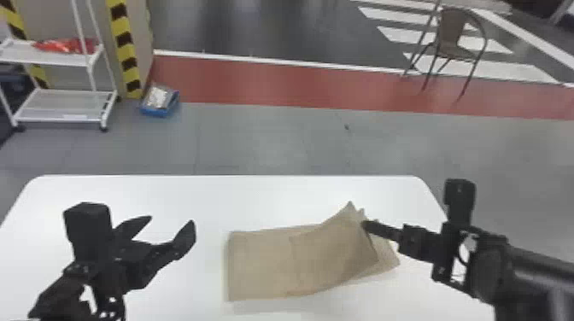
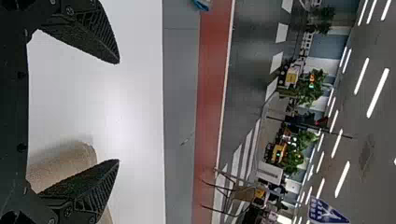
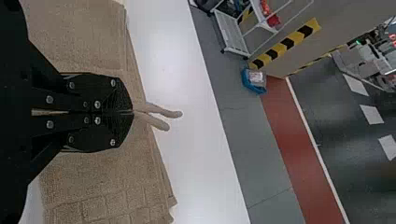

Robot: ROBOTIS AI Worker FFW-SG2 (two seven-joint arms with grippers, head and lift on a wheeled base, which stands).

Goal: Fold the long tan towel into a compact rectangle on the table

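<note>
Shows a tan towel (image 1: 265,264) on a white table (image 1: 149,190), right of the middle in the head view, with its long side running left to right. Has a flat, straight-edged left end, a doubled layer over the right part rising to a pointed peak on the far side, and a lower layer reaching out past it at the right end. Places the right gripper (image 1: 365,225) at that raised right part, coming in from the right and touching the towel. Clamps cloth firmly, in the right wrist view, with the right gripper (image 3: 132,112), with two narrow folds poking out past the closed fingertips and more towel spreading to both sides. Puts the left gripper (image 1: 171,220) over the table, left of the towel and apart from its straight end, with fingers spread wide and released. Repeats that wide spread in the left wrist view, with part of the towel partly hidden behind one finger. Includes, beyond the table, a grey floor (image 1: 265,136), a red strip (image 1: 299,81) and a chair (image 1: 450,30) at the far right. Includes, at the far left, a white rack (image 1: 64,115) and, near it on the floor, a blue box (image 1: 160,112).
</note>
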